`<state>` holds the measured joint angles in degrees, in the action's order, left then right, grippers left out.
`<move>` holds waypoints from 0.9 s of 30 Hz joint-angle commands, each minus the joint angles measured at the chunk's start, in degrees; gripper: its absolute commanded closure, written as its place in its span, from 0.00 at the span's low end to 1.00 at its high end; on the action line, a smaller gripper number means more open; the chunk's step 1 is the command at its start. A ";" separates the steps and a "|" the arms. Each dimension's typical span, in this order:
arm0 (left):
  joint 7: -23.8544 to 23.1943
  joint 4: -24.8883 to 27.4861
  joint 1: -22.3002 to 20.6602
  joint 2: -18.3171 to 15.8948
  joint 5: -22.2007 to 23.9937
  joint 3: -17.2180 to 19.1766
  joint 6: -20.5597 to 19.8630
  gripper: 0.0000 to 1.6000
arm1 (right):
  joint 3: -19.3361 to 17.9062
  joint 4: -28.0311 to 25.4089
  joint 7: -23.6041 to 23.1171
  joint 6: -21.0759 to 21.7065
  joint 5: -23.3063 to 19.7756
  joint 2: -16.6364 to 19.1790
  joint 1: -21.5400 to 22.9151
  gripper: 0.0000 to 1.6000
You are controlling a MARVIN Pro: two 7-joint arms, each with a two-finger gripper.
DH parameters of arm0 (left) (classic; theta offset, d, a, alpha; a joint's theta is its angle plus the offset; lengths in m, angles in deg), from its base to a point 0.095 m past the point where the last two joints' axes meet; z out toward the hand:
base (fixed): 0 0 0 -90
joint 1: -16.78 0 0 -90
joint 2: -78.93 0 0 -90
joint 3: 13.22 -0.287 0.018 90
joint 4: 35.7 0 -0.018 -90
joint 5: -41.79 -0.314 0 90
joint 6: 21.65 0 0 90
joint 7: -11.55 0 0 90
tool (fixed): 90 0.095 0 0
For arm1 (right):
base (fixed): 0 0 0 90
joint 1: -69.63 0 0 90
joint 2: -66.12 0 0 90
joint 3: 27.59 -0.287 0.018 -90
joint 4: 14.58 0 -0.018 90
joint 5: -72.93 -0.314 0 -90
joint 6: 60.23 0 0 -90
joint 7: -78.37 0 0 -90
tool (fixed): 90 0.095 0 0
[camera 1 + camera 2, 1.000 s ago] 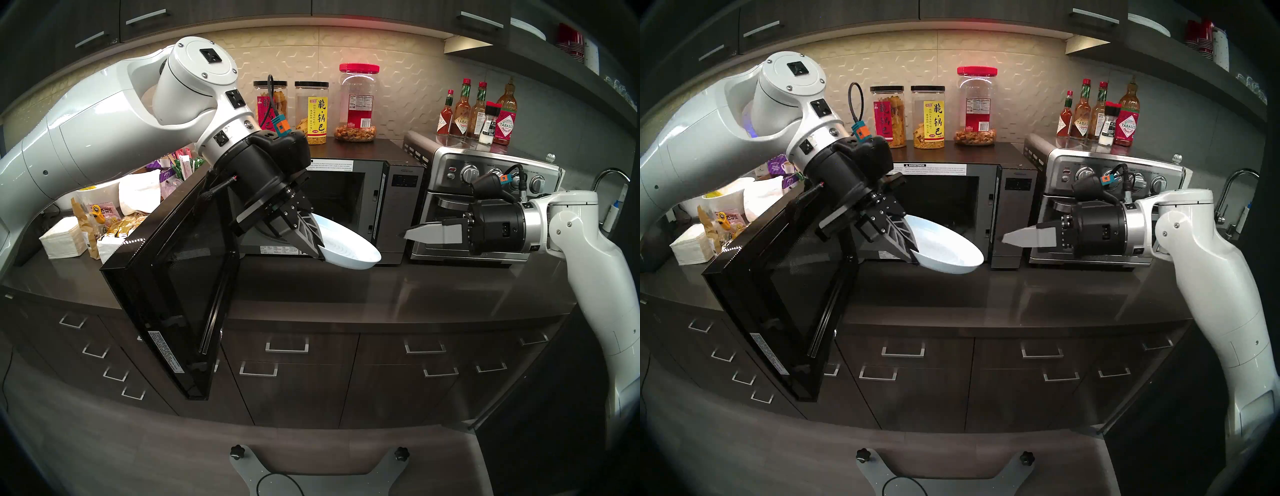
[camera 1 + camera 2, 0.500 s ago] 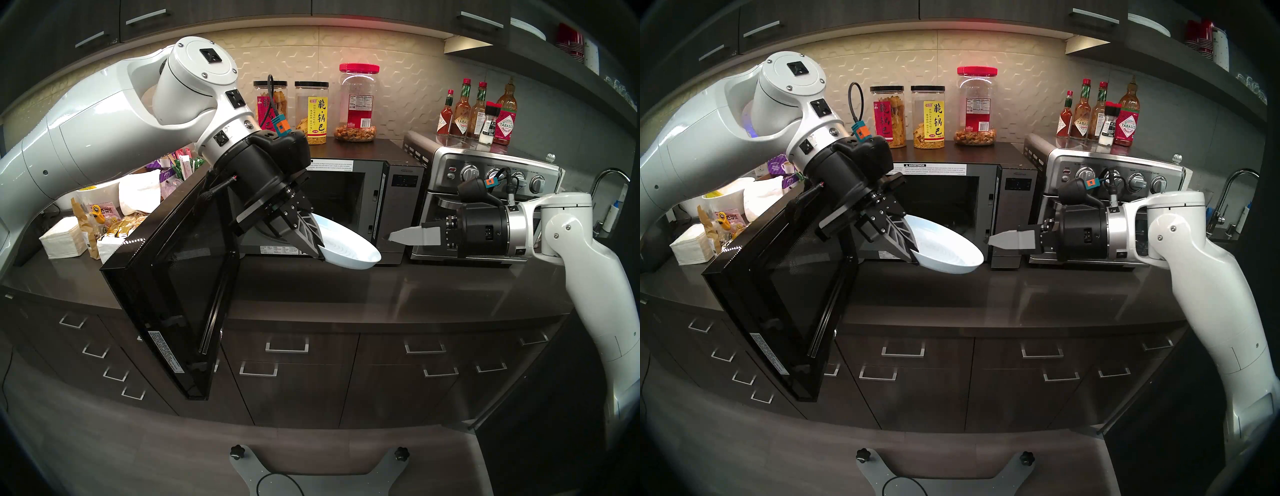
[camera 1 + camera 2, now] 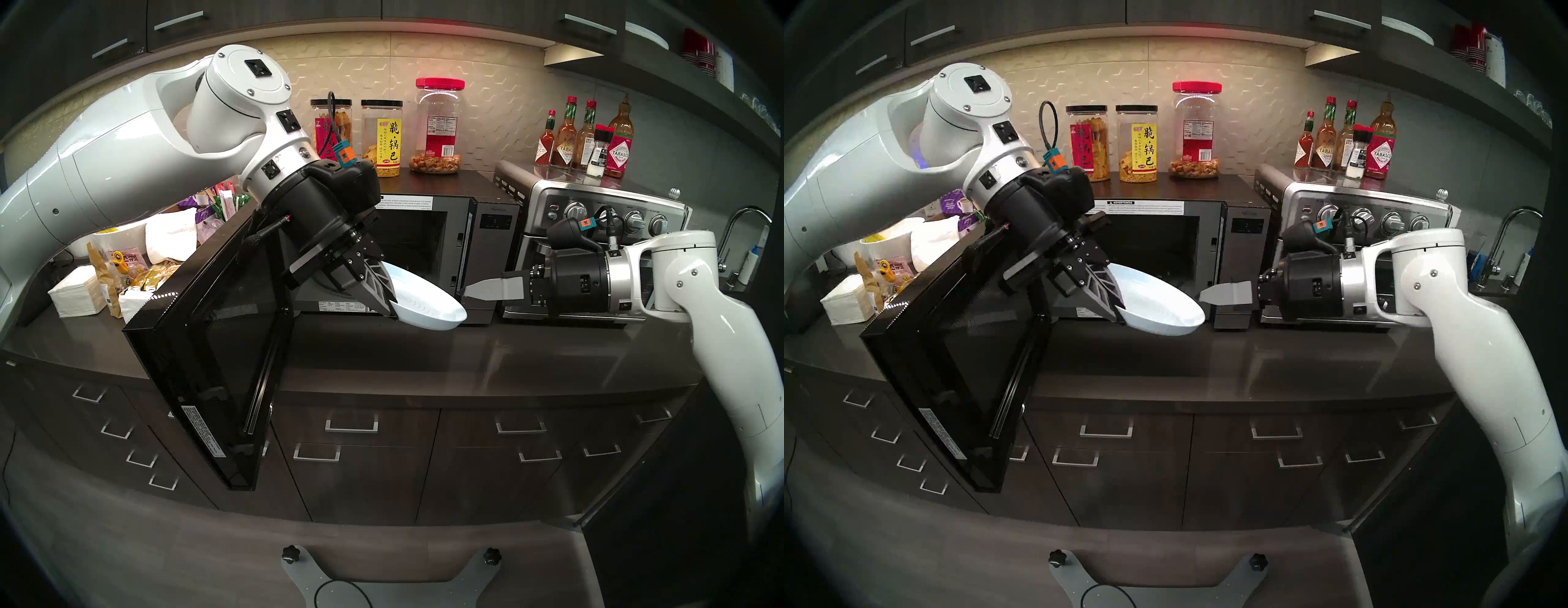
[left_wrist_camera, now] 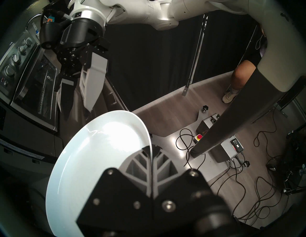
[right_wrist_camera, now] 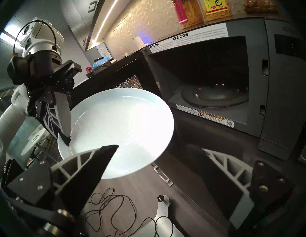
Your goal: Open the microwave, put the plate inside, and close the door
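The black microwave (image 3: 496,246) stands on the counter with its door (image 3: 212,348) swung wide open to the left. Its dark cavity and glass turntable (image 5: 215,96) are bare. My left gripper (image 3: 384,297) is shut on the left rim of the pale plate (image 3: 428,303). It holds the plate tilted above the counter, in front of the cavity's opening. My right gripper (image 3: 464,292) is open at the plate's right edge. In the right wrist view one finger (image 5: 92,163) overlaps the plate (image 5: 122,129). The left wrist view shows the plate's rim (image 4: 99,157) clamped between my fingers.
A steel toaster oven (image 3: 594,204) stands right of the microwave, behind my right wrist. Snack jars (image 3: 437,123) stand on the microwave and sauce bottles (image 3: 585,140) on the toaster oven. Napkins and snack packs (image 3: 127,271) lie left, behind the door. The bare counter (image 3: 466,361) runs in front.
My right arm has moved left, bringing its open gripper from in front of the toaster oven up to the plate's right edge. The left arm, plate and door have not moved.
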<state>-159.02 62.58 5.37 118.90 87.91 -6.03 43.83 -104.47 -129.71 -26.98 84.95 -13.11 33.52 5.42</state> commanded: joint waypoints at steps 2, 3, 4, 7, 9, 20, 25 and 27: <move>-0.59 -0.03 -0.87 0.11 0.30 0.69 0.14 1.00 | 1.92 -0.43 4.72 -0.17 -3.98 -0.47 3.74 0.00; -0.59 -0.03 -0.87 0.11 0.30 0.69 0.14 1.00 | 2.17 -0.45 5.27 -0.17 -4.30 -0.59 3.89 0.00; -0.60 -0.03 -0.87 0.11 0.30 0.69 0.14 1.00 | 2.40 -0.48 5.85 -0.17 -4.65 -0.74 4.00 0.00; -0.60 -0.03 -0.88 0.11 0.30 0.68 0.14 1.00 | 2.82 -0.69 7.36 -0.17 -5.52 -1.15 4.09 0.00; -0.60 -0.03 -0.88 0.11 0.31 0.68 0.14 1.00 | 3.22 -0.77 8.17 -0.17 -5.96 -1.36 4.22 0.00; -0.60 -0.04 -0.90 0.12 0.32 0.65 0.16 1.00 | 4.69 -1.02 11.79 -0.17 -8.27 -2.07 4.84 0.00; -0.60 -0.04 -0.91 0.12 0.33 0.64 0.16 1.00 | 5.20 -1.14 13.28 -0.17 -9.15 -2.33 5.13 0.00; -0.60 -0.04 -0.91 0.12 0.33 0.64 0.16 1.00 | 5.43 -1.28 14.09 -0.17 -9.53 -2.41 5.28 0.00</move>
<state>-159.05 62.58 5.32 118.90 87.94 -6.10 43.86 -99.17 -130.41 -14.52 84.95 -21.00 31.57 9.09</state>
